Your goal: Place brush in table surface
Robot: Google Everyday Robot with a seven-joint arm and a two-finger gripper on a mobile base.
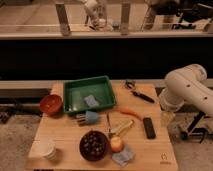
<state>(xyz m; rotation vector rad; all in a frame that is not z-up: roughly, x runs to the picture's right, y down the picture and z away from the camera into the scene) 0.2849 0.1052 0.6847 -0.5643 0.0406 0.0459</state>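
**One brush (pixel 143 96) flat on table surface (pixel 60 135)**

Lies diagonal at the far right corner, between green tray (pixel 75 95) and white arm (pixel 182 87), apart from both. Nearer the front edge: carrot (pixel 130 112), black bar (pixel 148 127). The arm bends beside the table's right side and runs off frame. The gripper cannot be made out clearly, so its grip cannot be told.

Slim black brush (pixel 141 94) lies diagonal on light wooden table surface (pixel 65 136), far-right corner; tool's grip cannot be told.
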